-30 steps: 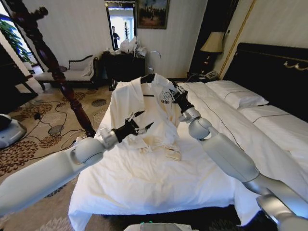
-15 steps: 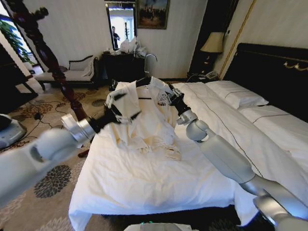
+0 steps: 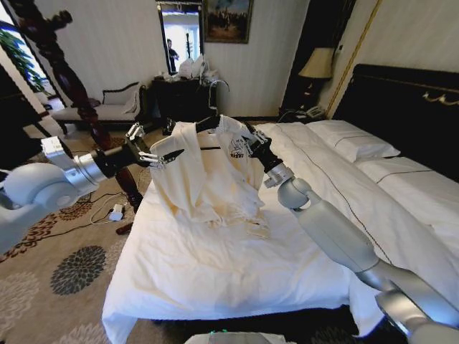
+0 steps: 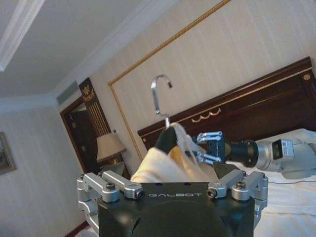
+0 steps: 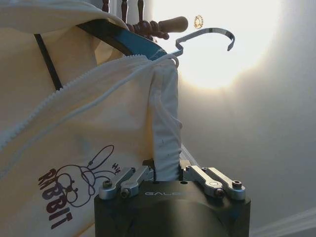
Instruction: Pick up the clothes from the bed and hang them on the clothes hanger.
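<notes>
Swung off the clothes [image 3: 208, 172] now: left pincer [image 3: 147, 149] apart beside their shoulder; right pincer [image 3: 252, 148] clamped on cloth below the clothes hanger [image 3: 215, 118]

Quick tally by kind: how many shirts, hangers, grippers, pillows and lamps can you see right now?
Shirt: 1
Hanger: 1
Grippers: 2, the left gripper beside the shirt's shoulder, the right gripper clamped on its cloth
Pillows: 2, one near the headboard and one nearer the camera
Lamp: 1
Total: 7
</notes>
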